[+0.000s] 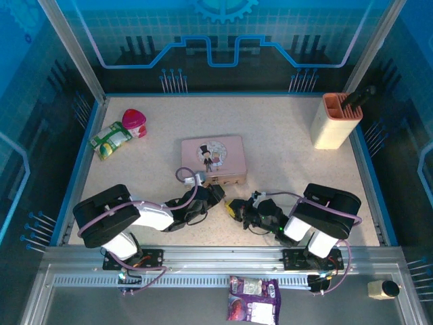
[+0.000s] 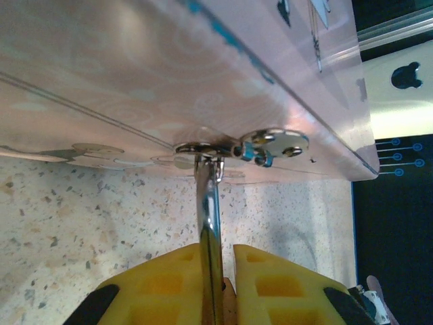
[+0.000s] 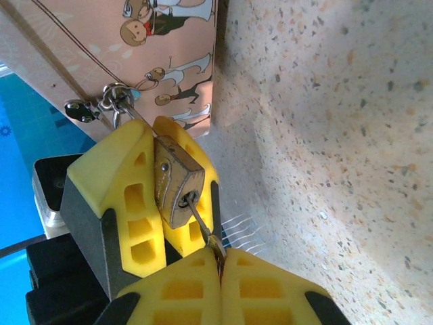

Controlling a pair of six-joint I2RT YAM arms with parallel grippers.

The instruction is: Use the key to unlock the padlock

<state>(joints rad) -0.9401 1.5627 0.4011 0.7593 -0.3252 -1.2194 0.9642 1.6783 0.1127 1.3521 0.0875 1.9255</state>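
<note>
My left fingers (image 3: 125, 186) are pinched nearly shut around the small brass-gold padlock (image 3: 177, 186). It hangs by its thin silver shackle (image 2: 210, 217) from the metal hasp (image 3: 111, 98) on the front of the pink illustrated tin box (image 1: 213, 157). My right fingers (image 3: 169, 291) are fully closed on the thin dark grey metal key (image 3: 201, 227), whose tip sits in the keyhole. The worry, as I judge it, is the turn: the key is pinched only at its very end, so it could roll between the pads instead of turning the cylinder, or bend if I twist off-axis. Twisting could also rotate the padlock body in the left grip. Since the shackle is tethered to the hasp, any pull would likely drag the tin across the speckled counter (image 1: 298, 162). The two pairs of fingers nearly touch, so a wrist roll has little room before yellow pad meets yellow pad, and the tin's front wall crowds them on the far side. Elsewhere, the green and white packet (image 1: 109, 140), the red-and-pink container (image 1: 134, 122) and the beige holder with an orange rim (image 1: 336, 122) lie well apart and obstruct nothing.
</note>
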